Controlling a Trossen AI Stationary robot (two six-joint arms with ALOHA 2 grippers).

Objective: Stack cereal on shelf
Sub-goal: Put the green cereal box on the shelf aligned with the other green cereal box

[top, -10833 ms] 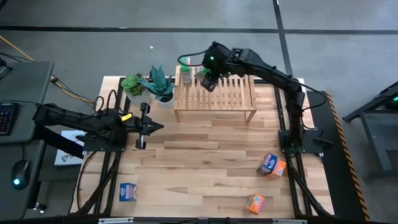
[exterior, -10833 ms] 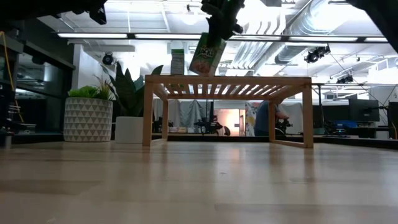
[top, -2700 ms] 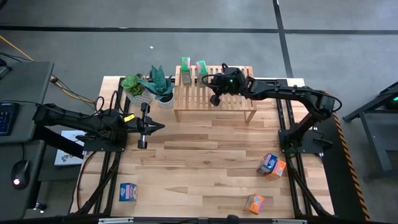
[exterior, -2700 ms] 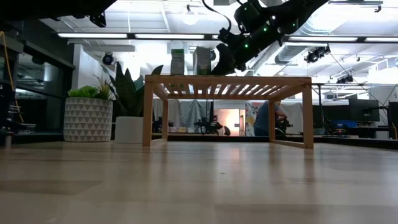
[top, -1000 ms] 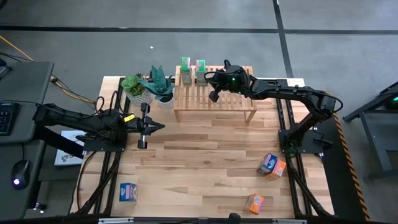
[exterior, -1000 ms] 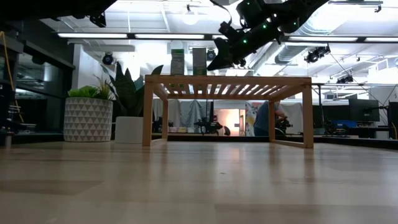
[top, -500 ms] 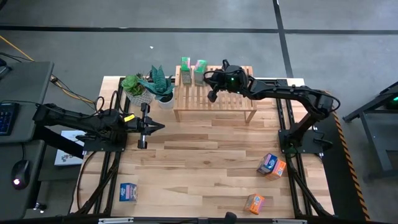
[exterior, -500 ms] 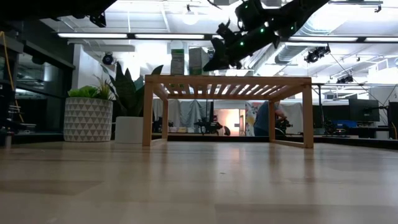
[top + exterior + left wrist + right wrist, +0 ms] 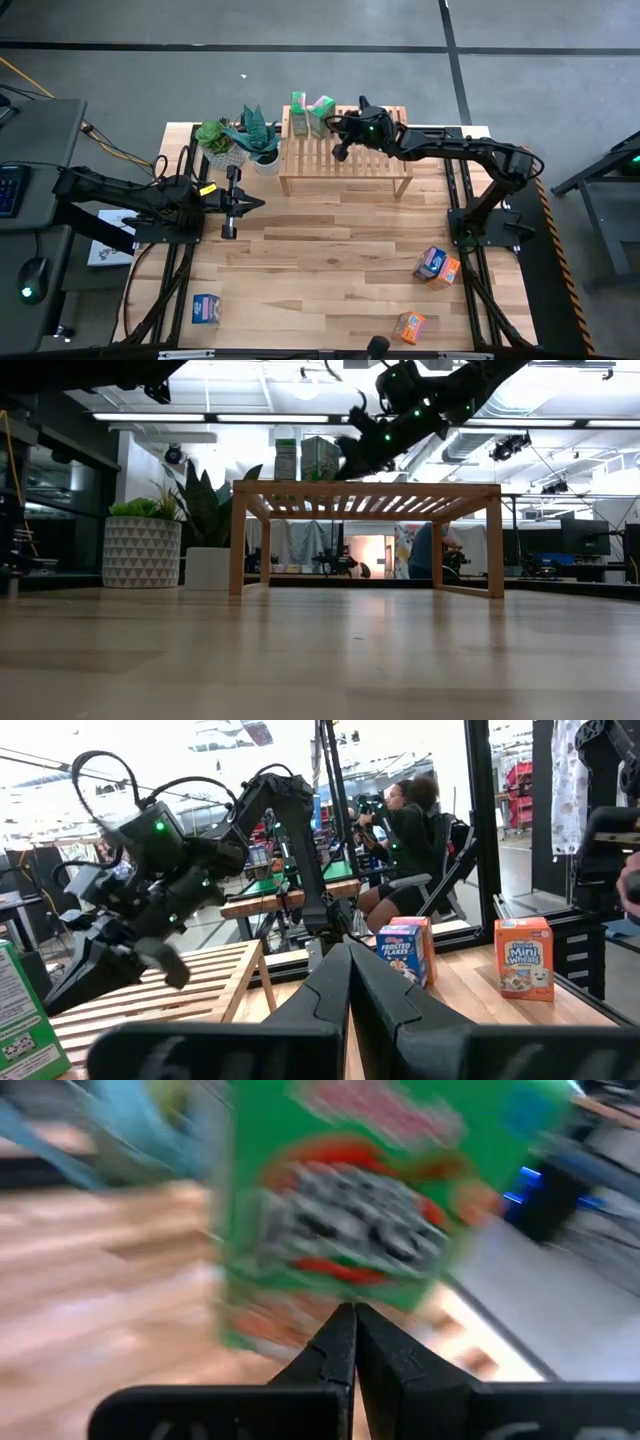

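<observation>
Near desk edge you've an orange box (image 9: pixel 409 326) and a blue box (image 9: pixel 206 309); blue/orange pair (image 9: pixel 437 265) sits farther in. Left gripper (image 9: pixel 226 204) pressed together, over desk's left side. Right gripper (image 9: pixel 339 152) pressed together, tips against a green box (image 9: pixel 321 114) on shelf (image 9: pixel 346 156), next to other green box (image 9: pixel 298 114).

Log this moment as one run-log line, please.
right gripper: shut, at second green box on shelf | left gripper: shut, waiting at table's left | first green box: on shelf
</observation>
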